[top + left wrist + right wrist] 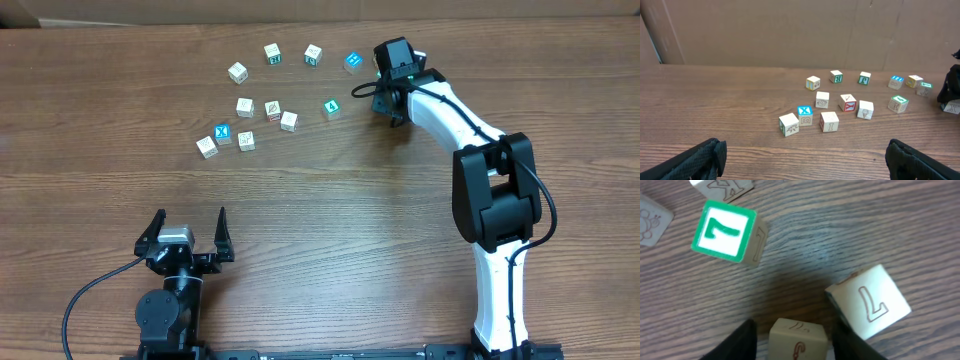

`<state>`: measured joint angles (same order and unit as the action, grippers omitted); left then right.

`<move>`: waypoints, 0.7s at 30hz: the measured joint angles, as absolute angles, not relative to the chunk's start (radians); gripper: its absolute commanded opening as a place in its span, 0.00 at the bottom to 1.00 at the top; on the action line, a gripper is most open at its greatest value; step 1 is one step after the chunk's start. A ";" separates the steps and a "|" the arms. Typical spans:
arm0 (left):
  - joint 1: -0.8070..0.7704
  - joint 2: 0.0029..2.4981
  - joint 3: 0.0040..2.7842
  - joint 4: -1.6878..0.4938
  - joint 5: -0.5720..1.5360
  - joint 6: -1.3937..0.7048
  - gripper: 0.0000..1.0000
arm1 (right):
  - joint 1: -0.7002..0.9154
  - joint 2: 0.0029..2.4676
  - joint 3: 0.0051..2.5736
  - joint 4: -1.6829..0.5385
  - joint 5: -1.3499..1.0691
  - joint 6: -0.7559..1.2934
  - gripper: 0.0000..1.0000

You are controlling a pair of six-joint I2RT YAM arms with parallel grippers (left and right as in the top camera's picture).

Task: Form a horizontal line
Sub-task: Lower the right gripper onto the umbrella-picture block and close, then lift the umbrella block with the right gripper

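Observation:
No row of touching cubes shows; the letter cubes lie loose. My right gripper [388, 100] [792, 330] is at the far right of the scatter, jaws down at the table. A whitish cube with a red mark [797, 340] sits between its fingers with a small gap on each side, so it is open. A whitish L cube [867, 302] lies against the right finger. A green-framed cube [722, 230] lies apart, ahead to the left. My left gripper [190, 235] [802, 162] is open and empty near the front edge.
Several loose cubes are scattered across the far middle: a blue X cube [224, 134], a teal cube [330, 107], a blue cube [352, 62] and whitish ones such as the cube at the far left [237, 71]. The right arm [490, 190] spans the right side.

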<state>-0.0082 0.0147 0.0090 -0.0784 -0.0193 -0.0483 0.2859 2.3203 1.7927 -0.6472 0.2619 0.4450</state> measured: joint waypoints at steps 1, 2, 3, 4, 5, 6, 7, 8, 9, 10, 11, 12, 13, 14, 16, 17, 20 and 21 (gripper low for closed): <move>-0.008 0.015 0.009 -0.079 -0.020 -0.048 1.00 | 0.284 2.320 1.793 -0.648 0.262 0.443 0.39; -0.008 0.015 0.009 -0.078 -0.020 -0.048 1.00 | 0.284 2.320 1.793 -0.649 0.262 0.443 0.38; -0.008 0.015 0.009 -0.078 -0.019 -0.048 1.00 | 0.284 2.320 1.793 -0.651 0.262 0.444 0.37; -0.008 0.015 0.009 -0.078 -0.020 -0.048 1.00 | 0.283 2.320 1.793 -0.654 0.262 0.445 0.36; -0.008 0.015 0.009 -0.078 -0.019 -0.048 0.99 | 0.283 2.320 1.793 -0.657 0.262 0.443 0.35; -0.008 0.015 0.009 -0.078 -0.019 -0.048 0.99 | 0.283 2.320 1.793 -0.658 0.262 0.444 0.34; -0.008 0.015 0.009 -0.078 -0.020 -0.048 0.99 | 0.283 2.320 1.793 -0.660 0.262 0.444 0.34; -0.008 0.015 0.009 -0.078 -0.019 -0.048 0.99 | 0.283 2.320 1.793 -0.661 0.262 0.444 0.33; -0.008 0.015 0.009 -0.078 -0.020 -0.048 0.99 | 0.283 2.320 1.793 -0.661 0.262 0.444 0.33; -0.008 0.015 0.009 -0.078 -0.020 -0.048 1.00 | 0.283 2.320 1.793 -0.661 0.262 0.444 0.32; -0.008 0.015 0.009 -0.078 -0.020 -0.048 1.00 | 0.283 2.320 1.793 -0.662 0.262 0.445 0.32; -0.008 0.015 0.009 -0.078 -0.020 -0.048 1.00 | 0.283 2.320 1.793 -0.662 0.262 0.444 0.31; -0.008 0.015 0.009 -0.078 -0.020 -0.048 0.99 | 0.283 2.320 1.793 -0.662 0.262 0.444 0.30; -0.008 0.015 0.009 -0.078 -0.020 -0.048 1.00 | 0.283 2.320 1.793 -0.662 0.262 0.444 0.29; -0.008 0.015 0.009 -0.078 -0.020 -0.048 0.99 | 0.283 2.320 1.793 -0.662 0.263 0.443 0.28; -0.008 0.015 0.009 -0.078 -0.020 -0.048 1.00 | 0.283 2.320 1.793 -0.662 0.263 0.444 0.27; -0.008 0.015 0.009 -0.078 -0.020 -0.048 1.00 | 0.283 2.320 1.793 -0.662 0.262 0.444 0.24; -0.008 0.015 0.009 -0.078 -0.020 -0.048 1.00 | 0.283 2.320 1.793 -0.662 0.262 0.443 0.20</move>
